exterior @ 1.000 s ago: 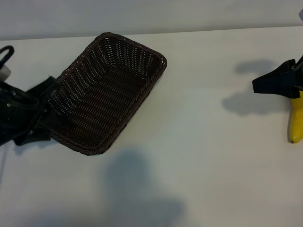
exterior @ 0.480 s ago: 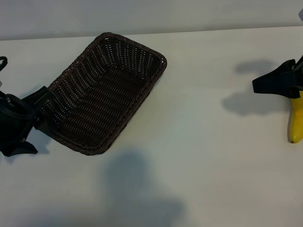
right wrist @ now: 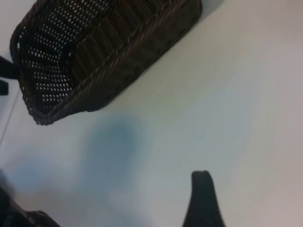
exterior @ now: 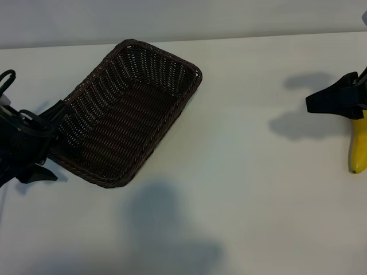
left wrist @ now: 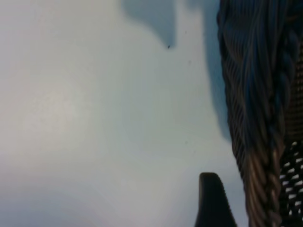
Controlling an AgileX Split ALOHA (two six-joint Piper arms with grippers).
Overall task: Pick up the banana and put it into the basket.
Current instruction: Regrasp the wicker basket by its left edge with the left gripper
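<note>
Though beside the woven basket, left gripper agape; smooth curved banana apart.

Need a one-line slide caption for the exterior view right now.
Left gripper at the empty basket's near end; banana on the table by the right gripper.

Table: white, plain top. On it: one basket, dark woven wicker, set at an angle toward the left; one banana, yellow, at the far right edge, well apart from the basket.
</note>
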